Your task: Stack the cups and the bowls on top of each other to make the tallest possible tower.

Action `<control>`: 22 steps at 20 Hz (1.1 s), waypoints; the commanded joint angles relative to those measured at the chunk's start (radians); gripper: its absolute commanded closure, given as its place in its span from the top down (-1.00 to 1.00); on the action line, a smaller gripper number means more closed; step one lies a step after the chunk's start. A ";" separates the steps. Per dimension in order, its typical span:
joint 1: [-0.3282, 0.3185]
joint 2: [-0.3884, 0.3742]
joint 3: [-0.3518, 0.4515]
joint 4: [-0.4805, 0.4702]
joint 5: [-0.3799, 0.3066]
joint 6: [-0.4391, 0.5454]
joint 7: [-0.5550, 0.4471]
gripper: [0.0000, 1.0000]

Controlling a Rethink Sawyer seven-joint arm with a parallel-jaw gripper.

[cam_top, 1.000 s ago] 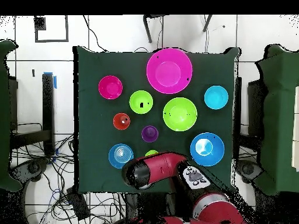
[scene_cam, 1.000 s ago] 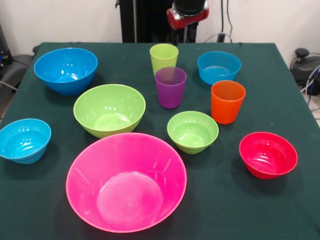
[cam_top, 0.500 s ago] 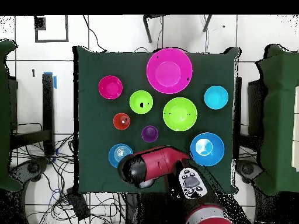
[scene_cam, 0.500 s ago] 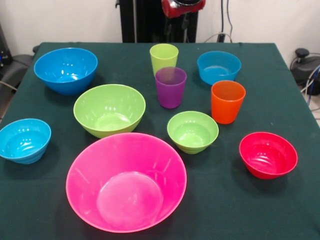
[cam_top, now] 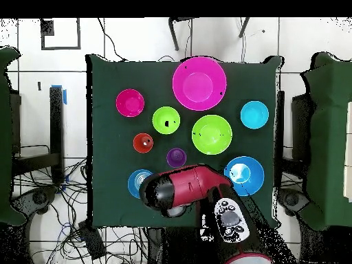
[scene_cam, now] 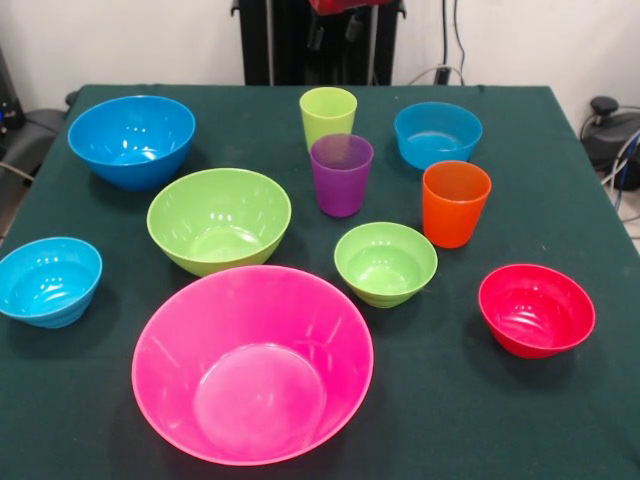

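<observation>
While nothing is stacked, seven bowls (scene_cam: 253,362) and three cups (scene_cam: 341,174) stand apart.

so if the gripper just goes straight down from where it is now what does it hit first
Probably the lime green cup: the gripper hangs almost above it. Depth is unclear, though, so it could instead land on the green cloth between that cup and the small light-blue bowl.

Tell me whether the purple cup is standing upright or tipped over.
Upright. The purple cup stands on its base on the green tablecloth, its open rim facing up, between the lime green cup and orange cup.
</observation>
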 commanded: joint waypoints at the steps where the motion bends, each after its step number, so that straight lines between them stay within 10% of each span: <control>1: 0.043 0.067 0.015 -0.092 -0.010 0.029 0.084 1.00; 22: 0.121 0.103 -0.038 -0.137 0.064 0.087 0.109 1.00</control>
